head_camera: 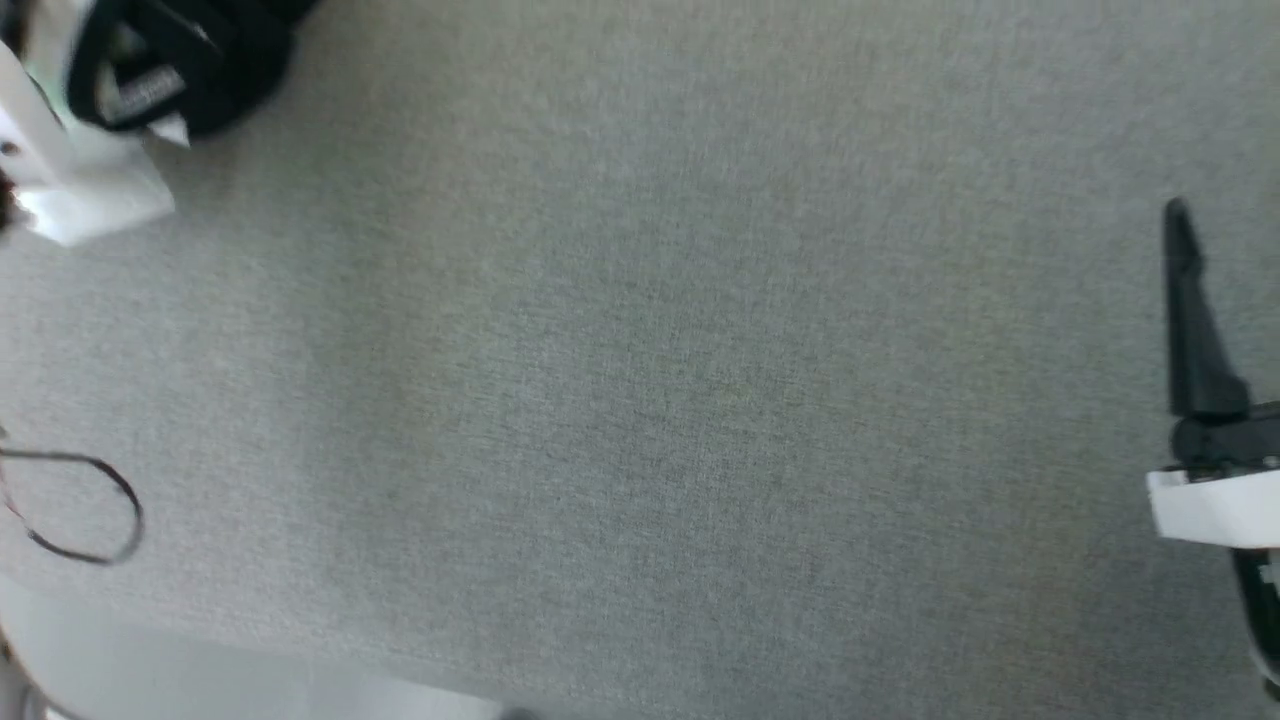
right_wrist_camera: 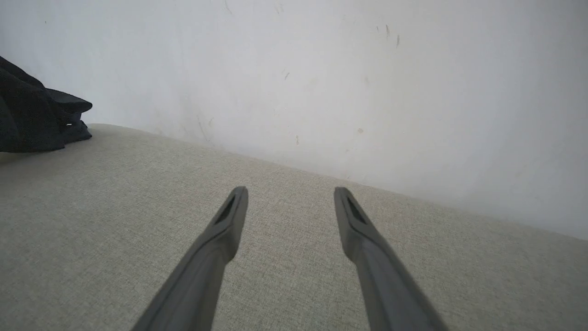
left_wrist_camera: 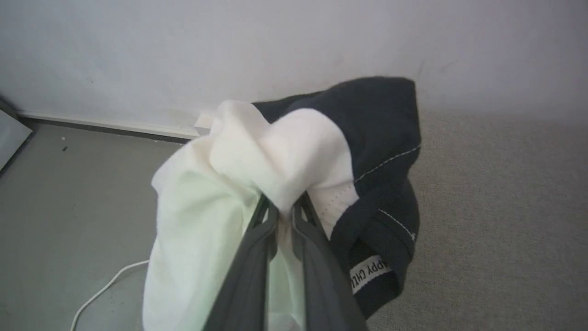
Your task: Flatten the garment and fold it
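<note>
The garment, a bunched white shirt with black sleeves and a small label, hangs from my left gripper, whose fingers are shut on a fold of its white cloth. In the head view the garment sits at the top left corner, next to the pale housing of my left arm. My right gripper stands open above the grey fabric surface with nothing between its fingers. One of its dark fingers rises at the right edge of the head view. A black part of the garment lies far to its left.
The grey fabric surface spans the head view. A thin dark cable loop lies at its left side, near the front edge. A pale wall backs the surface. Beyond the surface's left end, a white cable lies on the floor.
</note>
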